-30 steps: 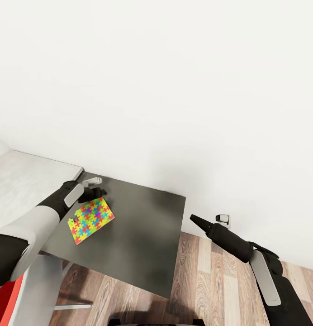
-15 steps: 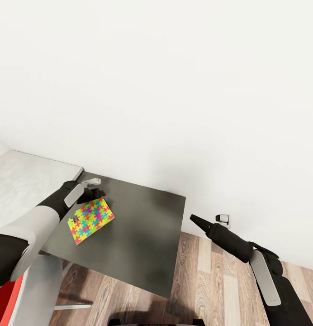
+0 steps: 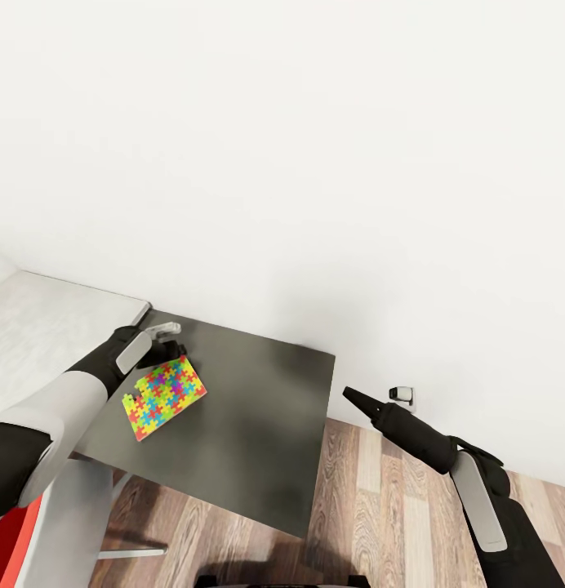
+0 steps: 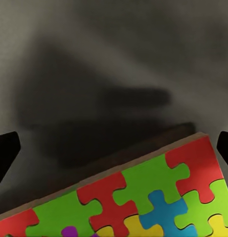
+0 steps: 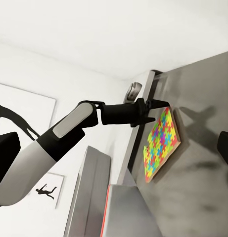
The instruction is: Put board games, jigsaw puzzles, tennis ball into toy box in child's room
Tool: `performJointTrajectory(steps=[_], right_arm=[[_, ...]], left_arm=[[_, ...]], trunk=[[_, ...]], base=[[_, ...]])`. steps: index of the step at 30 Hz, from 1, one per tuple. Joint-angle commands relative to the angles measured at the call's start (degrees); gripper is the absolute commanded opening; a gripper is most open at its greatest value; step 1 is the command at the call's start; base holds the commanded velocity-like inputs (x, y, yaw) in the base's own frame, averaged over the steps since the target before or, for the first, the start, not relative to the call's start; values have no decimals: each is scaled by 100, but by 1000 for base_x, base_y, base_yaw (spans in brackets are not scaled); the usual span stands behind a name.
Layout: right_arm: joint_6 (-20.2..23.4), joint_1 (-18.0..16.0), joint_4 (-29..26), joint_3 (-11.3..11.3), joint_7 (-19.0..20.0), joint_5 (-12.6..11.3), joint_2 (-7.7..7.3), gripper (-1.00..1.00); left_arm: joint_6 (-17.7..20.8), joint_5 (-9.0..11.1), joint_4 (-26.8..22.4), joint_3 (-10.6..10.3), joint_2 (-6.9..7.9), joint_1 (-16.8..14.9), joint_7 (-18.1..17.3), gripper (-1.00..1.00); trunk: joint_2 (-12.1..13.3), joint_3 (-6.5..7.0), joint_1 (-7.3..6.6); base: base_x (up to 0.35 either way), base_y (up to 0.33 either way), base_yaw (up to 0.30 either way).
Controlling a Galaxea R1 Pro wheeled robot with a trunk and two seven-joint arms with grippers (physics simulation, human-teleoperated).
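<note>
One jigsaw puzzle, a thin square of yellow, pink, green and blue pieces, lies flat on the lower dark grey cabinet. My left gripper hovers at the puzzle's far edge, open. In the left wrist view its black fingertips stand wide apart with the puzzle and bare cabinet top between them. My right gripper hangs open in the air past the cabinet's right edge, holding nothing. In the right wrist view it faces the left arm and the puzzle. The table shows at the left.
A white wall rises close behind the cabinet, with a socket low on it. Wood-plank floor lies to the right and in front. A red chair shows at the lower left. Black silhouette pictures hang on the wall.
My left gripper has shifted very slightly at the puzzle's far edge. The puzzle, the right arm and the camera have not moved.
</note>
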Motion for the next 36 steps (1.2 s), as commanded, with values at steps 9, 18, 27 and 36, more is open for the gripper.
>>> performJointTrajectory(steps=[9,18,27,36], right_arm=[[30,-4,-1,-3,5,-9,0,100],[29,-5,-1,-3,5,-3,0,100],[31,-4,-1,-3,5,-1,0,100],[31,-5,-1,-3,5,-8,0,100]], left_arm=[[21,60,-13,-41,3,-3,47,100],[26,60,-13,-41,11,-3,47,100],[26,60,-12,-41,12,-3,47,100],[26,55,-13,-49,20,-3,48,100]], trunk=[[-9,23,3],[-9,44,3],[-9,92,3],[-9,123,3]], base=[[0,0,-43],[0,0,-27],[0,0,-31],[0,0,-20]])
